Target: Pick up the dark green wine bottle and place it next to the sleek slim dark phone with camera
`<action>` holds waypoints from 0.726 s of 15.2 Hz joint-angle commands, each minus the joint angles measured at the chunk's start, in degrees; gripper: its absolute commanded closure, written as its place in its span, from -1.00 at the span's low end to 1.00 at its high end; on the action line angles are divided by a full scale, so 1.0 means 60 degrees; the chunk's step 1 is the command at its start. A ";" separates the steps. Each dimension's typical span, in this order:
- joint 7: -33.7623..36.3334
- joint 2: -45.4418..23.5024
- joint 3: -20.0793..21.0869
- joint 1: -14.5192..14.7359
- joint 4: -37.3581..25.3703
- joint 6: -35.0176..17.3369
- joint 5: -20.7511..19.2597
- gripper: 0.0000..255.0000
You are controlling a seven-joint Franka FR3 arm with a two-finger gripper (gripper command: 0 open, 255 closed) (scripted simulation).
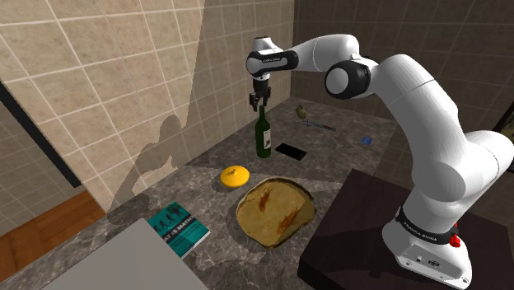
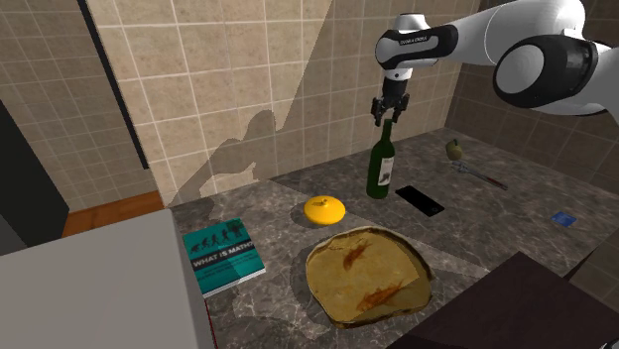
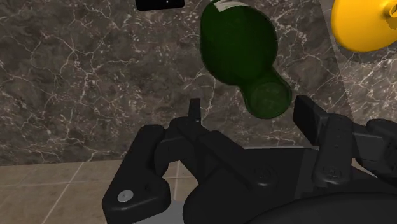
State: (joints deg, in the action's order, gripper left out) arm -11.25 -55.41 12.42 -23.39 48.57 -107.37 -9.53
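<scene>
The fingers stand apart, flanking the top of the green bottle without clasping it.

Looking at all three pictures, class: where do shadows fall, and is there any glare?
Shoulder view: the white robot arm casts a sharp grey shadow on the beige tiled wall. Second exterior view: the same shadow on that wall, above the dark marbled counter. Wrist view: the dark green wine bottle shows no glare.
</scene>
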 commanded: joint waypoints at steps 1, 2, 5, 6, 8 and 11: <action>0.0000 -0.0002 0.0000 0.0001 -0.0005 0.0001 0.0000 -1.00; 0.0000 -0.0001 0.0000 0.0001 -0.0003 0.0000 0.0000 -1.00; -0.0014 0.0100 0.0010 0.0005 -0.0148 0.0244 0.0014 -1.00; -0.0030 0.0165 0.0017 0.0020 -0.0355 0.0513 0.0027 -1.00; -0.0065 0.0202 0.0021 0.0067 -0.0871 0.1059 0.0045 -1.00; -0.0065 0.0202 0.0021 0.0067 -0.0871 0.1058 0.0045 -1.00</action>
State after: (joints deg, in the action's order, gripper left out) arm -11.62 -54.15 12.55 -23.01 43.57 -101.24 -9.27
